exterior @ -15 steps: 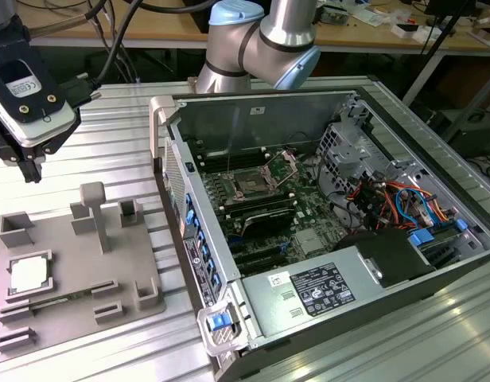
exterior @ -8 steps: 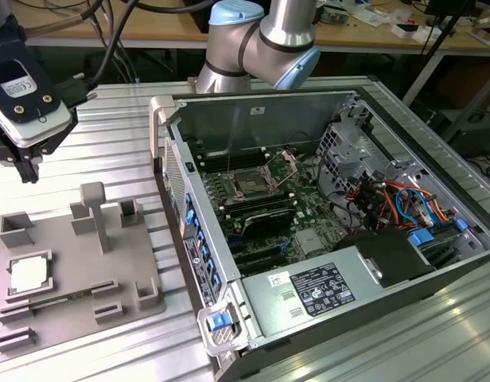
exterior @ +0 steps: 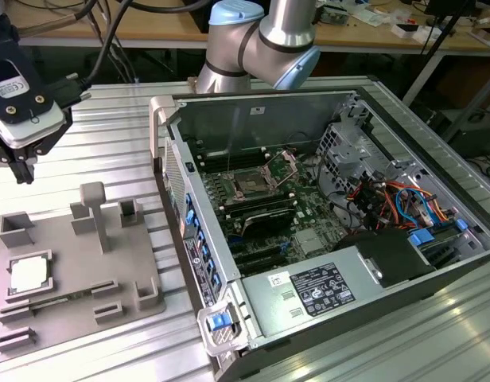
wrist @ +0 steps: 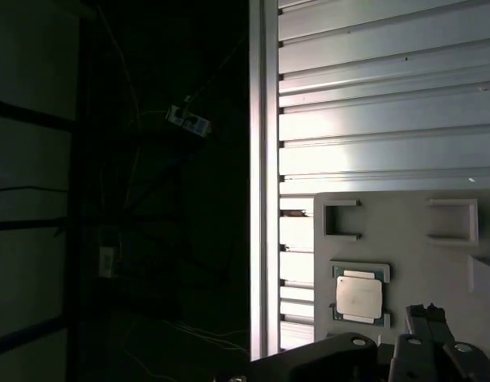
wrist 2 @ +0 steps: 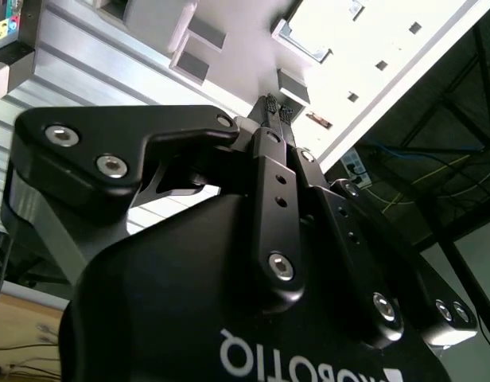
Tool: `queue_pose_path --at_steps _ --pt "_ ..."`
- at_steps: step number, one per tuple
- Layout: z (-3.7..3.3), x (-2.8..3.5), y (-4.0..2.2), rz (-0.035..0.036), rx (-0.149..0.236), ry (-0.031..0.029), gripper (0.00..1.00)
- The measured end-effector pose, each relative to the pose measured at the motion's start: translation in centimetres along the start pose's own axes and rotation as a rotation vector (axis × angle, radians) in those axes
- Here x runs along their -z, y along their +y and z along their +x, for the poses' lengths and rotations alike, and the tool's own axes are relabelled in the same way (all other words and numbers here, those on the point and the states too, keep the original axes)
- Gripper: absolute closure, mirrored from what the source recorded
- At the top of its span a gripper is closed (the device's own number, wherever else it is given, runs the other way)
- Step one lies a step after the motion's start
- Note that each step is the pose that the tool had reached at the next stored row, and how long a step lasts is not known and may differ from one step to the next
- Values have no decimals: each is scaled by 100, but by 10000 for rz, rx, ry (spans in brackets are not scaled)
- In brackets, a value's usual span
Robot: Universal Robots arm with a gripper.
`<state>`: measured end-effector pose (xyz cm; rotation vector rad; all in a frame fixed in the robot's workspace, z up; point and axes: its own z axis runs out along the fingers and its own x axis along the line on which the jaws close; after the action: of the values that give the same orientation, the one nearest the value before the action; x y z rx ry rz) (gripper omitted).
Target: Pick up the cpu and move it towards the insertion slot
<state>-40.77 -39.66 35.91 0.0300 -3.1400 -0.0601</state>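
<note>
Cpu [exterior: 28, 274] lies in tray [exterior: 78, 267], gripper [exterior: 24, 171] above.

The tray [exterior: 78, 263] lies on the worktop [exterior: 110, 127] near its edge at the exterior view's left. The cpu [exterior: 28, 274] sits in the tray's left part. Just beside the tray, to its right, lies the opened computer case [exterior: 253, 103]. The insertion slot [exterior: 251, 185] is on the motherboard [exterior: 305, 227] inside it. The gripper [exterior: 21, 163] hangs behind the tray, well apart from the case.

Soft light outside, hard contrast at the wrist

Even light is glinting off the ribbed table [exterior: 110, 111] in the exterior view; darkness is swallowing half the first wrist view; in the second, the tray [wrist 2: 364, 56] is blowing out white behind the shadowed claw [wrist 2: 275, 107].
</note>
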Motion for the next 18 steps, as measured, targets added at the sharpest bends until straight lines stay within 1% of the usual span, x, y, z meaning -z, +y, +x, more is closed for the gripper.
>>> queue_pose_path --at_steps 2,10,14,18 --pt "28 0 1 0 0 1 89" --pt "97 0 -2 0 1 0 89" --pt "132 -1 -17 0 1 0 89" --pt "151 -1 -33 0 1 0 89"
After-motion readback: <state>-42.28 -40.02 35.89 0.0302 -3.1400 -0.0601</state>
